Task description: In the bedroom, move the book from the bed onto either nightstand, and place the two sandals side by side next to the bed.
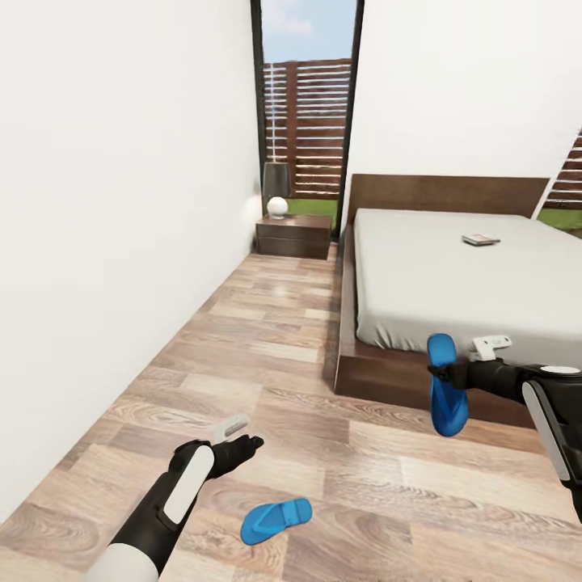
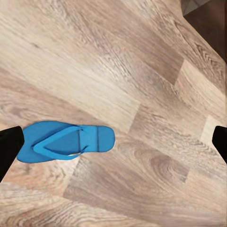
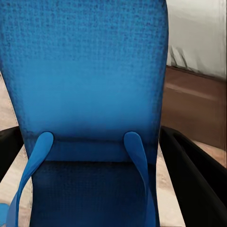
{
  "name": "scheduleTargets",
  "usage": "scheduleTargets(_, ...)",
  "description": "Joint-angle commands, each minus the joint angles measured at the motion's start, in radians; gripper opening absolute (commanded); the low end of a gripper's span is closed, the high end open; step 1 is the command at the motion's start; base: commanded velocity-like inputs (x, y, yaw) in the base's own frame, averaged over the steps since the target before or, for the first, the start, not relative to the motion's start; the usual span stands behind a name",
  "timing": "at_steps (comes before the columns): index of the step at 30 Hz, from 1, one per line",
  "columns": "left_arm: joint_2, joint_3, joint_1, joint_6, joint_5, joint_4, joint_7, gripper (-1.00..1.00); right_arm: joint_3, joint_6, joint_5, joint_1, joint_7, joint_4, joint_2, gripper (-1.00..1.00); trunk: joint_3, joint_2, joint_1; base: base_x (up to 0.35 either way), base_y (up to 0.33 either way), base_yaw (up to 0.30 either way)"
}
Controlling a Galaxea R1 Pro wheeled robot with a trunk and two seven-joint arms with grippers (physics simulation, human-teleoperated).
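Down on the wood-plank floor [image 1: 267, 388], nearest to me, one blue sandal [image 1: 276, 520] is lying flat, strap side up, well apart from the bed [image 1: 453, 283] and just in front of the left end effector [image 1: 247, 444]. That end effector is hovering above it with its fingers spread wide and holding nothing; through the left wrist view the sandal [image 2: 66, 141] is sitting between the two dark fingertips.

The right end effector [image 1: 446, 375] is gripping the other sandal [image 1: 447, 394], which is hanging on end in the air in front of the bed's foot corner, its fingers pressing on either side of the sole [image 3: 90, 94].

By my reckoning little is finished: neither sandal is resting beside the bed yet, and the book [image 1: 480, 239] is lying on the mattress toward the headboard end. The nightstand [image 1: 294, 236], carrying a lamp [image 1: 276, 189], is waiting at the far wall beside the bed's head.
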Motion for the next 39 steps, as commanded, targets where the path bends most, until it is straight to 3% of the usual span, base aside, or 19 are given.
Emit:
scheduleTargets(1,0.000,-0.001,0.000,0.002,0.010,-0.002,0.010,1.00,-0.001,0.006,-0.003,-0.001,0.000,-0.001,0.000,-1.00,-0.001,0.000,0.000,0.000,0.041,-0.270)
scheduleTargets(9,0.002,-0.001,0.000,0.002,0.011,-0.002,0.010,1.00,0.000,0.007,-0.006,-0.001,0.002,-0.001,0.000,-1.00,-0.001,0.000,0.000,0.000,0.069,-0.269)
scheduleTargets(24,0.002,-0.001,0.000,0.002,0.008,0.014,0.009,1.00,-0.001,0.007,-0.008,-0.001,0.003,0.000,-0.002,-1.00,-0.001,0.000,0.000,0.000,0.252,-0.269)
scheduleTargets(26,0.001,0.000,-0.001,0.003,-0.010,0.019,0.015,1.00,-0.001,0.007,-0.008,-0.001,0.003,0.000,-0.002,-1.00,-0.001,0.000,0.000,0.000,0.094,-0.270)
scheduleTargets(27,-0.002,0.002,-0.003,0.011,-0.052,0.022,0.023,1.00,-0.002,0.008,-0.008,-0.001,0.003,0.003,-0.002,-1.00,-0.001,0.000,0.000,0.000,0.024,-0.270)
scheduleTargets(29,-0.001,0.003,-0.013,0.016,-0.072,0.022,0.061,1.00,-0.002,0.009,-0.008,-0.001,0.004,0.006,-0.002,-1.00,-0.001,0.000,0.000,0.000,0.010,-0.270)
scheduleTargets(32,0.003,-0.001,-0.015,0.005,-0.075,0.023,0.092,1.00,-0.002,0.028,-0.009,-0.005,0.002,0.009,-0.002,-1.00,-0.001,0.000,0.000,0.000,0.002,-0.269)
scheduleTargets(39,0.005,-0.001,-0.013,0.002,-0.077,0.025,0.097,1.00,-0.002,0.028,-0.008,-0.009,-0.001,0.010,-0.002,-1.00,-0.001,0.000,0.000,0.000,0.118,-0.270)
